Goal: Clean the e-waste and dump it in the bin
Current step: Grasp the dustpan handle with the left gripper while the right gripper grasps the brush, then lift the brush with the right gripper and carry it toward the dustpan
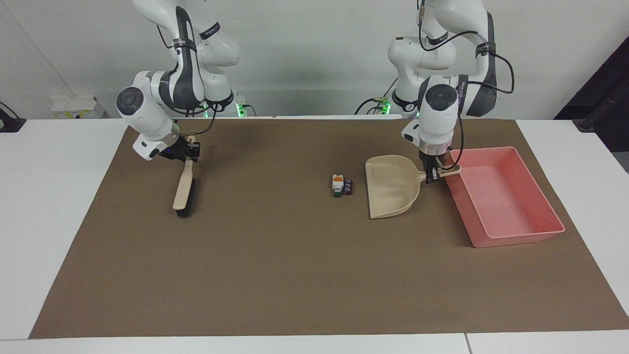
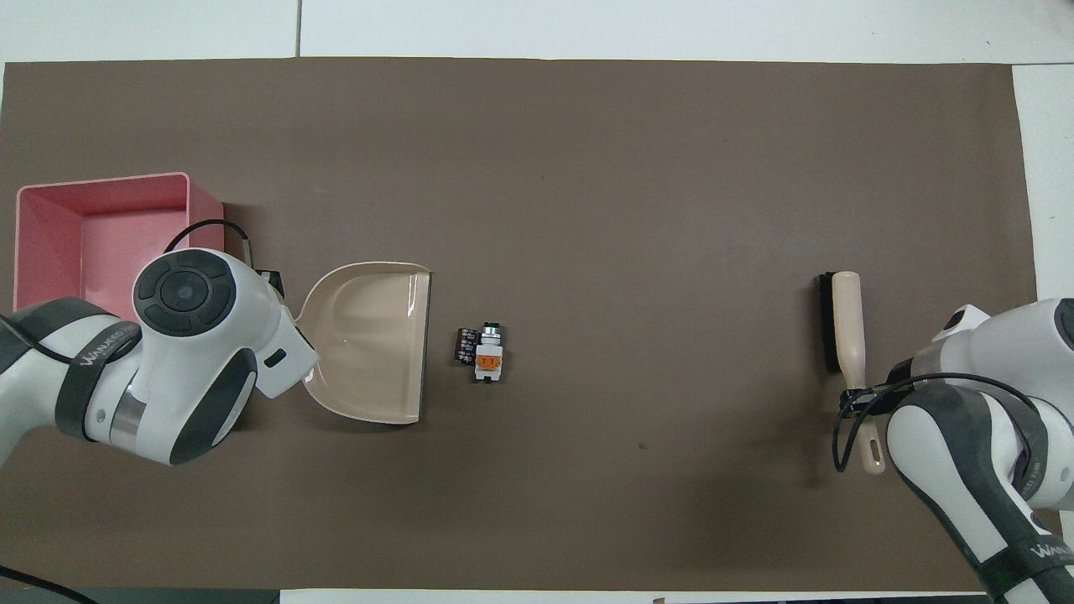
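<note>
Facing view: the left hand [image 1: 432, 176], closed on the handle of the beige dustpan [image 1: 391, 189], holds the pan between the pink bin [image 1: 511, 223] and the e-waste [image 1: 341, 186]. The two small parts (one white with an orange top, one dark) lie touching on the brown mat [image 1: 295, 275] covering the worktop, near the dustpan's open lip but apart from it. Well away from the dustpan, toward the right arm's end, the right hand [image 1: 185, 153] sits at the handle of the brush [image 1: 184, 191], seemingly clamped on it, bristles on the mat. The step in hand looks like taking up the tools. Next, the brush must travel to the e-waste and sweep it into a pan pressed flat.
</note>
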You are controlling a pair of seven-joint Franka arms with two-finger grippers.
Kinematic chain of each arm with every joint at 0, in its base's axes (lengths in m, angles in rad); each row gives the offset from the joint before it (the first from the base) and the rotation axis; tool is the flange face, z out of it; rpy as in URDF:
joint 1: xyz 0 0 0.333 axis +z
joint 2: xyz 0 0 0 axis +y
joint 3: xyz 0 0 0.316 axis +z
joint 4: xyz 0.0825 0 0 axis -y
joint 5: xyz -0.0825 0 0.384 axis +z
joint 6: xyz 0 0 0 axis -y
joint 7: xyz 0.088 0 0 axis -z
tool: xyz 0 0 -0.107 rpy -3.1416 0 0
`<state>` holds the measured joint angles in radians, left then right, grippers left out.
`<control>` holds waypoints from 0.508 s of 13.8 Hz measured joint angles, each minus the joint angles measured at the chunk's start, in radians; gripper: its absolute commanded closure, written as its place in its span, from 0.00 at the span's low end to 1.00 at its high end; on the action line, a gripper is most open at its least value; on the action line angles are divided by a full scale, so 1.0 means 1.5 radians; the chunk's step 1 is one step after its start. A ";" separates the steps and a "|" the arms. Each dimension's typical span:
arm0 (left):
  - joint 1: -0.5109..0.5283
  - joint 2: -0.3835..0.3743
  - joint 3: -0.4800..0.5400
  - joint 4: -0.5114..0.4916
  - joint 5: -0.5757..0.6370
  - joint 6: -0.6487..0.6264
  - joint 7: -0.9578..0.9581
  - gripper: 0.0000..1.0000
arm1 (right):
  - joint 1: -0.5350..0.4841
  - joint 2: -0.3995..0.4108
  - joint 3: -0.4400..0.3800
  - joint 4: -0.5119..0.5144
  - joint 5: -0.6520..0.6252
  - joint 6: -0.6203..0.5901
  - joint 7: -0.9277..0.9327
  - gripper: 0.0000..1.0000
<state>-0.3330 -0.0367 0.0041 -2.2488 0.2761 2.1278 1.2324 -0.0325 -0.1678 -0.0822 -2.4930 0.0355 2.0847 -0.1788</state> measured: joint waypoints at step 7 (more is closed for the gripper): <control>-0.017 0.008 0.000 0.005 0.002 -0.012 -0.010 1.00 | 0.028 0.008 0.005 0.070 0.001 -0.092 0.028 1.00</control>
<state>-0.3584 -0.0248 0.0039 -2.2418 0.2792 2.1099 1.2177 0.0089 -0.1561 -0.0751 -2.3874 0.0365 1.9469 -0.1374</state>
